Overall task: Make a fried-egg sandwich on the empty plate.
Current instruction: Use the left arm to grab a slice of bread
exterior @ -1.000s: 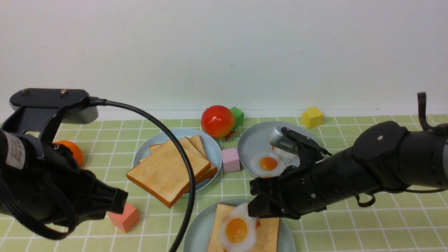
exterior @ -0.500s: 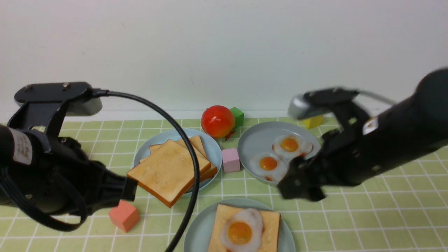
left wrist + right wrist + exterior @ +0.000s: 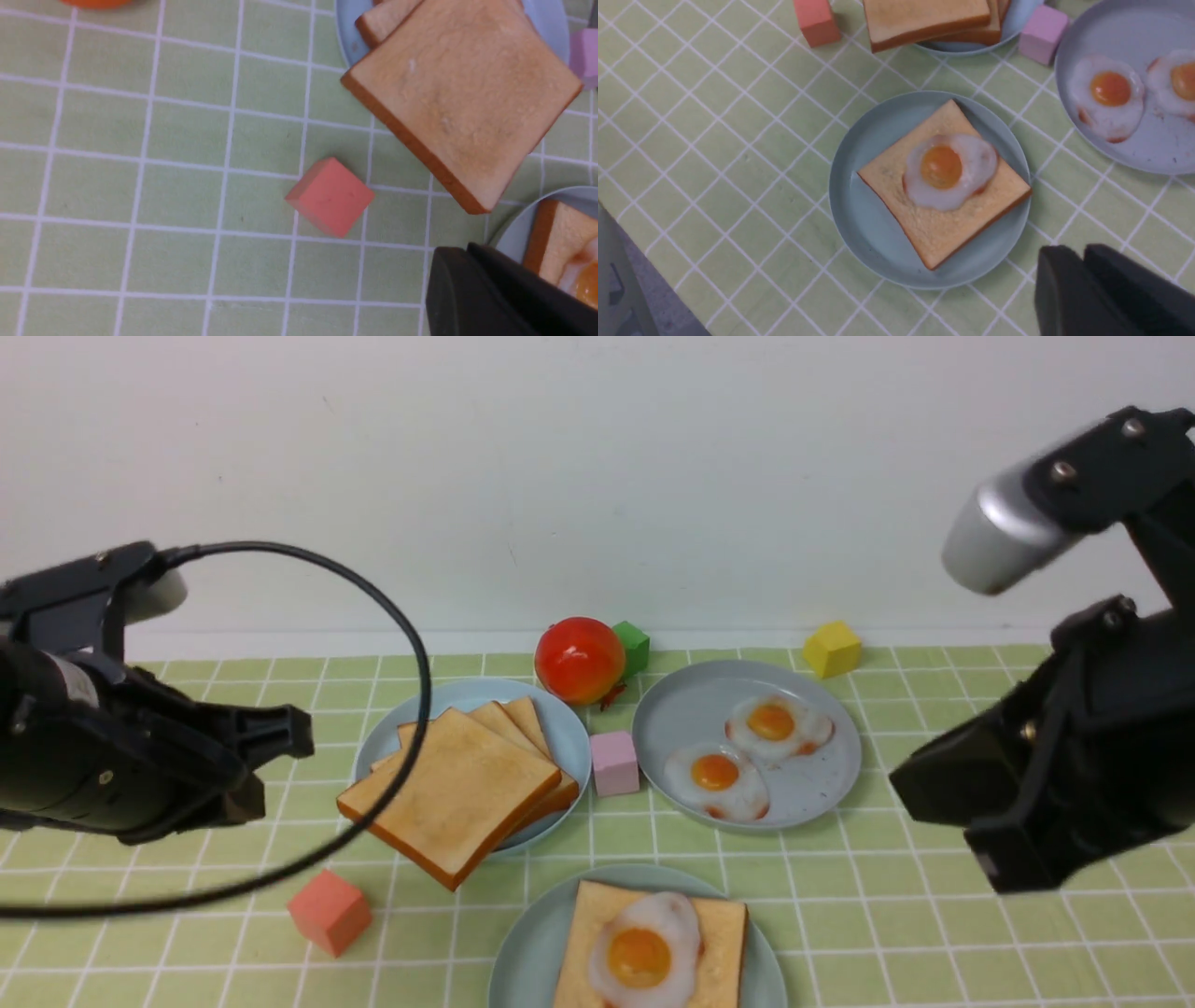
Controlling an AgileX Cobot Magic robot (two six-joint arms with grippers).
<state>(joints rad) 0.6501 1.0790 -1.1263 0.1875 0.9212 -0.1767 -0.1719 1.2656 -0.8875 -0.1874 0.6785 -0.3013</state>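
Right wrist view: fried egg [image 3: 950, 170] on toast [image 3: 934, 233], apart from partly open, empty R fingers [image 3: 1059, 289].

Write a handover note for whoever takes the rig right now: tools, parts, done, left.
Tools: left tool shut, empty; right tool partly open, empty. Neither touches anything.
Parts: the round pale teal plastic plate holds one square golden toy toast slice, with the glossy white, orange-yolked toy fried egg lying on it. The spare toast slices are stacked on the round light-blue plate; the top one overhangs the rim.
Done: bottom slice and egg placed.
Left: take the top slice off the stack and set it on the egg.
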